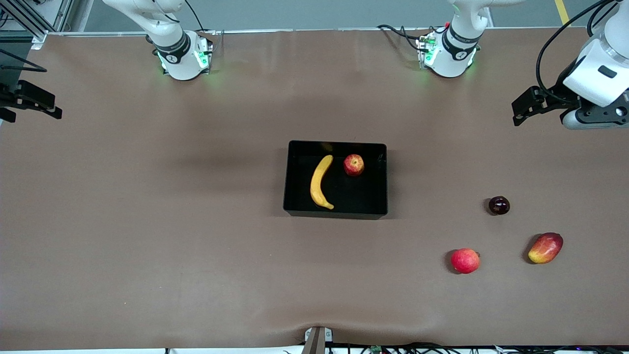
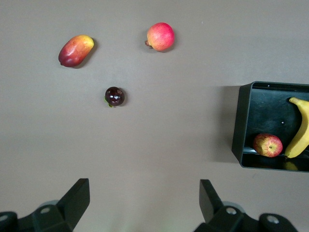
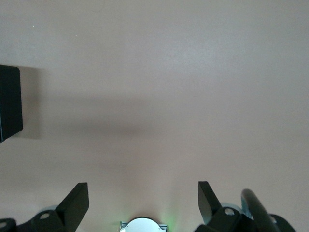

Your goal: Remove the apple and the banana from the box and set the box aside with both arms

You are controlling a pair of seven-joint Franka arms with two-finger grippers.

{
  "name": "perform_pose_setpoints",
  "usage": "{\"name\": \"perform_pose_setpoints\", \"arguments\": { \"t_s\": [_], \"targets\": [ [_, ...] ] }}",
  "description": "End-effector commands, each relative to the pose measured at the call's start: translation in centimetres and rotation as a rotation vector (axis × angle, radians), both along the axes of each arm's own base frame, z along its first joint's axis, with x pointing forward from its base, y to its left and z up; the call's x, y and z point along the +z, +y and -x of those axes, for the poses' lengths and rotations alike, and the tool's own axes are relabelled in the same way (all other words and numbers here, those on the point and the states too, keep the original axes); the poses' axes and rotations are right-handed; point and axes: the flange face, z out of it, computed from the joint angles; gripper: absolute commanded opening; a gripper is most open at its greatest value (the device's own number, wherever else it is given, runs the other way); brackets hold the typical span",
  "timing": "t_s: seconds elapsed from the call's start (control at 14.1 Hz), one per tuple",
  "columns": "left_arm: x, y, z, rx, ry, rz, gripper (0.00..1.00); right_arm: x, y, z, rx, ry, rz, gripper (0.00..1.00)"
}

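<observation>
Two fruits [image 1: 353, 164] in box [image 1: 336, 213]

Yellow banana [image 1: 320, 182] and red apple [image 1: 354, 164] with yellowish streaks sit in the glossy black box [image 1: 335, 213] on the brown table [image 1: 147, 221].

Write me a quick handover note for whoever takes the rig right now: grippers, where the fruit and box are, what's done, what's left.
Left gripper: open, empty, up over the table at the left arm's end, waiting.
Right gripper: open, empty, up over bare table at the right arm's end.
Box: mid-table, with the banana and the apple lying in it, apart.
Done: nothing yet.
Left: lift out both fruits, then move the box aside with both arms.
</observation>
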Motion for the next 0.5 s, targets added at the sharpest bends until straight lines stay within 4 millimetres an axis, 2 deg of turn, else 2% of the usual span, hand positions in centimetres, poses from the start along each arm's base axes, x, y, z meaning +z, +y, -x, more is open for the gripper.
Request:
{"name": "perform_pose_setpoints", "arguments": {
  "t_s": [0.0, 0.21, 0.43],
  "targets": [
    [0.4, 0.1, 0.1, 0.009, 0.000, 0.015, 1.00, 0.4, 0.1, 0.6, -0.001, -0.004, -0.004, 1.00],
    [0.3, 0.1, 0.0, 0.011, -0.001, 0.012, 1.00, 0.4, 0.1, 0.7, -0.001, -0.004, -0.004, 1.00],
    [-0.6, -0.7, -1.0, -0.004, 0.013, 0.008, 1.00, 0.4, 0.1, 0.6, -0.001, -0.004, -0.004, 1.00]
  ]
}}
